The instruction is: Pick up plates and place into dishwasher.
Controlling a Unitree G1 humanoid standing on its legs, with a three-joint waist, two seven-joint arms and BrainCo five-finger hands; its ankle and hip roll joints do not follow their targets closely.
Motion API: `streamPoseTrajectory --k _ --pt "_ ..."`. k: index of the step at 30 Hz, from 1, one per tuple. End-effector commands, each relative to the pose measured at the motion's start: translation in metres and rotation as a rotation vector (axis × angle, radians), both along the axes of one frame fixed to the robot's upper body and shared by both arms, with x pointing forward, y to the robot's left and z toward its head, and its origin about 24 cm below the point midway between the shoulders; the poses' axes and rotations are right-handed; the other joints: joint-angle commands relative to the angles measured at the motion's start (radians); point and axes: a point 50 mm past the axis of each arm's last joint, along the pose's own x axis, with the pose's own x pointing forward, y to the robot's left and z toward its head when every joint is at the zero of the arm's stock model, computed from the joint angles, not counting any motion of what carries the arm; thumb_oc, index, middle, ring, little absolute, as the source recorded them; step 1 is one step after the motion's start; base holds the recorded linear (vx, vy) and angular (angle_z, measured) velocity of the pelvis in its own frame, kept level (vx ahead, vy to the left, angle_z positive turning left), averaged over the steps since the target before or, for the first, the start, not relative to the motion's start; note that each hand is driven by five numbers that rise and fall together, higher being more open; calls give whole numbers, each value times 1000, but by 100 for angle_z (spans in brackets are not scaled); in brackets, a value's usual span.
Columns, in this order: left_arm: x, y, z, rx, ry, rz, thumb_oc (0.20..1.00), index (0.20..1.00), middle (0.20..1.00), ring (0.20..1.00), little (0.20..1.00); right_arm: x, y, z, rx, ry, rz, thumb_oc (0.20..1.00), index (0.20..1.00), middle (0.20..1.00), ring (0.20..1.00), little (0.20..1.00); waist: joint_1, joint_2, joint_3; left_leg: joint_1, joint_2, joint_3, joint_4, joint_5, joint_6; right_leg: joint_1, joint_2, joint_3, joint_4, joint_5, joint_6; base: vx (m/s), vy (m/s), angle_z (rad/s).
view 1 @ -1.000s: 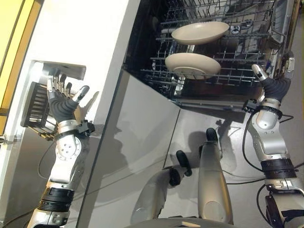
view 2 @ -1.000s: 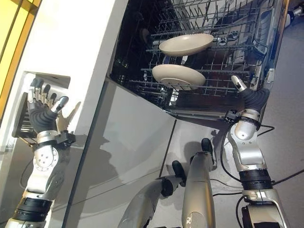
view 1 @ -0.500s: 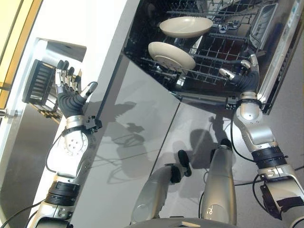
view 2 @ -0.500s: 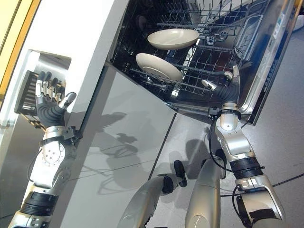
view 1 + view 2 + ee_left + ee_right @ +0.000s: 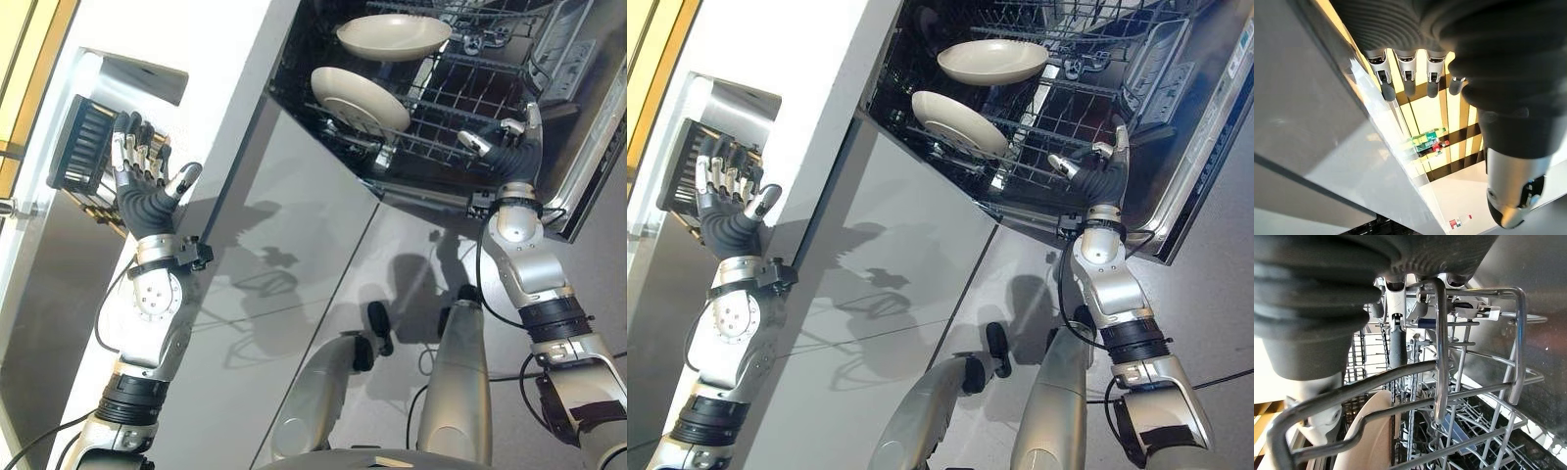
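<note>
My right hand [image 5: 511, 157] reaches into the open dishwasher [image 5: 588, 147], at the near right edge of its wire rack [image 5: 441, 98], fingers and thumb spread and relaxed, gripping nothing. My head views show two cream plates in that rack: the nearer plate [image 5: 359, 98] leans in the tines to the left of my right hand, and the farther plate [image 5: 394, 36] lies beyond it, deeper in the rack. Neither plate is in a hand. My right wrist view adds what the head views do not: thick rack wires [image 5: 1437, 357] cross just in front of my straight fingers [image 5: 1396, 345], and the curved rim of a cream plate shows past them at the rack's lower level; I cannot tell from it whether any finger touches a wire. My left hand [image 5: 143, 191] is raised well to the left, in front of the white counter side [image 5: 211, 88], beside a dark slotted holder [image 5: 78, 147] in a recess, fingers straight and spread, empty. My left wrist view shows those fingers [image 5: 1408, 78] extended toward a bright slatted surface.
</note>
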Motion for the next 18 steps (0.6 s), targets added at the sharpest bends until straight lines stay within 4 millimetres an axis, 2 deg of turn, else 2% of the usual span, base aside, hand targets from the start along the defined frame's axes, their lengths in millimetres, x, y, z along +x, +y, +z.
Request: streamPoseTrajectory --k 1,13,18 --pt "-11 15 -12 -17 66 39 1000 1000 1000 1000 1000 26 45 18 31 25 221 1000 1000 1000 1000 1000 84 56 119 -58 -45 -7 90 -44 -2 42 -69 68 -260 229 23 42 43 6" --pt "-19 24 -14 -7 61 28 1000 1000 1000 1000 1000 40 74 64 6 -82 289 1000 1000 1000 1000 1000 181 55 119 -48 -59 -44 37 -8 -9 102 -110 -20 -338 261 33 29 29 8" --pt "-20 29 -13 -1 61 25 1000 1000 1000 1000 1000 45 75 80 -3 -107 293 1000 1000 1000 1000 1000 217 52 119 -48 -59 -56 27 1 -9 125 -124 -60 -352 265 35 13 4 20"
